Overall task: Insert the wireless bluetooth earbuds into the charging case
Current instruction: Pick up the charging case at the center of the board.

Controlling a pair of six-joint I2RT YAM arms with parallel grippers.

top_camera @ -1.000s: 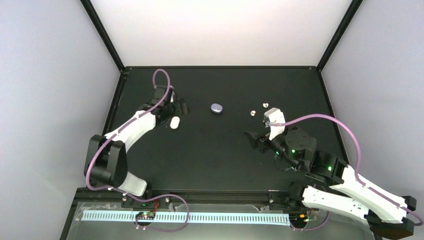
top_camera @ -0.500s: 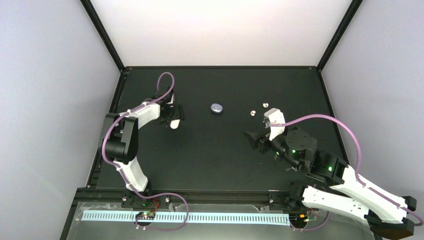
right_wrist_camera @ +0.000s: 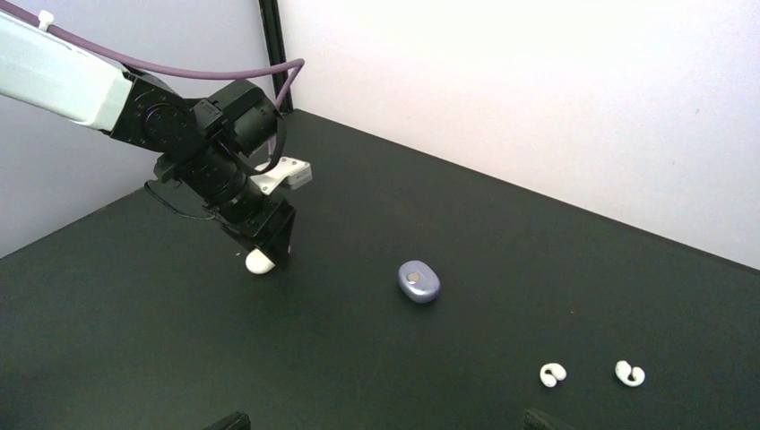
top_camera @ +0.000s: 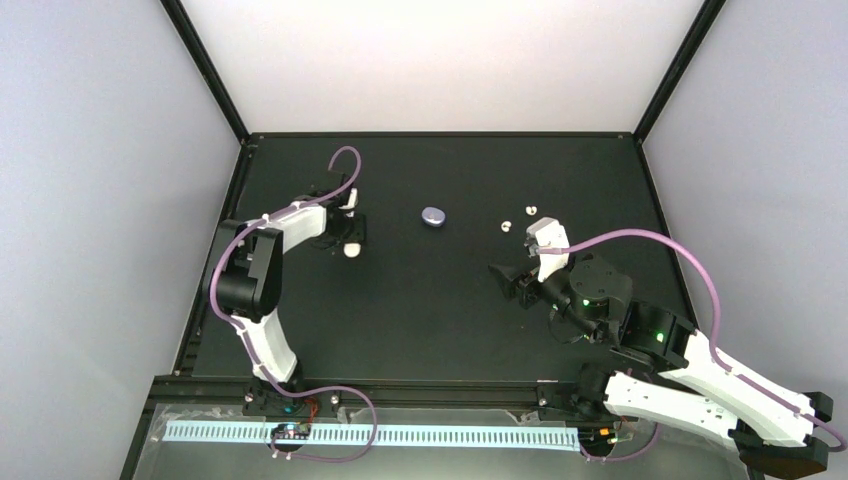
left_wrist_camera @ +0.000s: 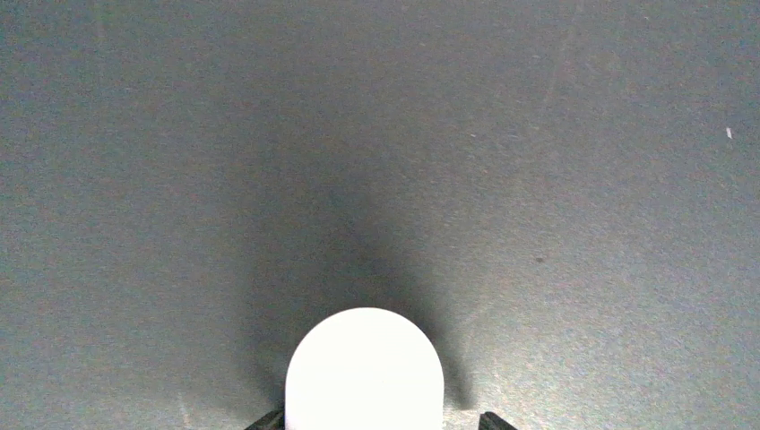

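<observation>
A white charging case [left_wrist_camera: 364, 372] lies on the black table at the left [top_camera: 350, 250]. My left gripper [top_camera: 350, 236] is down over it, jaws either side. The left fingertip [left_wrist_camera: 269, 419] is against the case and the right fingertip [left_wrist_camera: 488, 417] is a little off it. A purple charging case [top_camera: 433, 215] lies shut at mid-table [right_wrist_camera: 418, 280]. Two white earbuds [top_camera: 505, 225] [top_camera: 529, 210] lie apart to its right [right_wrist_camera: 553, 374] [right_wrist_camera: 630, 373]. My right gripper [top_camera: 512, 280] hovers open and empty near them [right_wrist_camera: 385, 421].
Black frame posts [top_camera: 205, 70] and pale walls [top_camera: 100, 200] close in the table on three sides. The left arm's elbow [top_camera: 245, 285] is folded close to the table's left edge.
The left arm folded at the elbow and its gripper came down over the white case, jaws narrowing around it. The right arm has not moved.
</observation>
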